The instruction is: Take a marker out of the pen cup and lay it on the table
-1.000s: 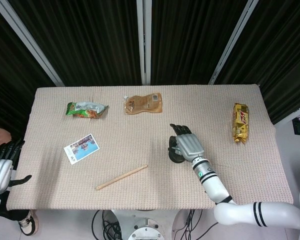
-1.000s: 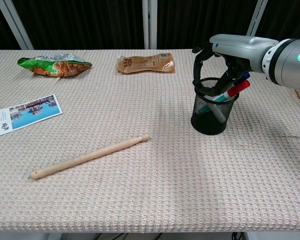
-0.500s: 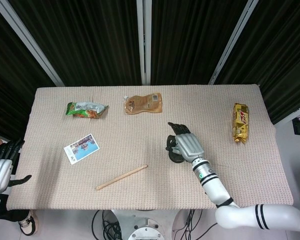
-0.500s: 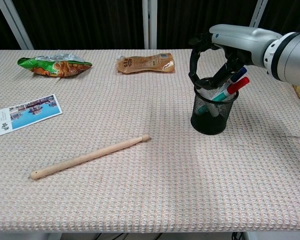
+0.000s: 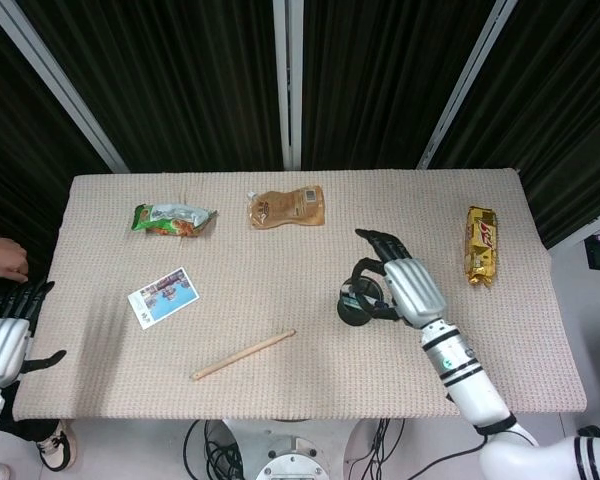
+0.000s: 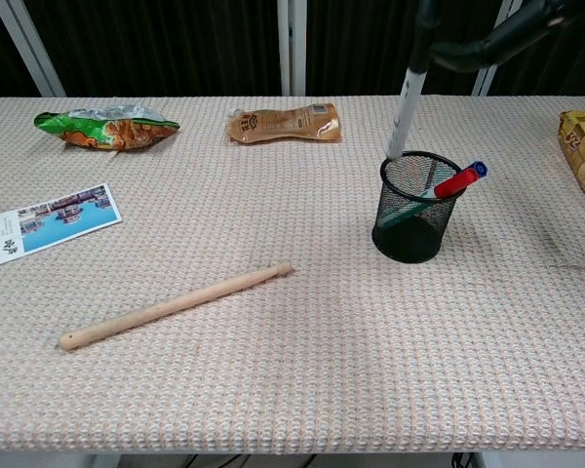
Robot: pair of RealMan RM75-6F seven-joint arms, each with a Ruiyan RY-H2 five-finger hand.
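Right robot hand [image 5: 408,290] above the counter [image 5: 280,390], grasping a white marker [image 6: 407,102] raised nearly clear of the pen cup [image 6: 419,209]. Left robot hand [image 5: 2,340] released, idle at the counter's edge. Risk: tip snagging the mesh rim, tipping cup and remaining markers [image 6: 456,181].

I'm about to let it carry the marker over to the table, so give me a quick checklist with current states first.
1. Marker held by right robot hand: ok.
2. Marker tip clear of pen cup rim: ok, just above it.
3. Cup upright: ok.
4. Other markers left inside: ok.
5. Bare table nearby for laying it down: ok.
6. Firmness of grip: cannot tell.
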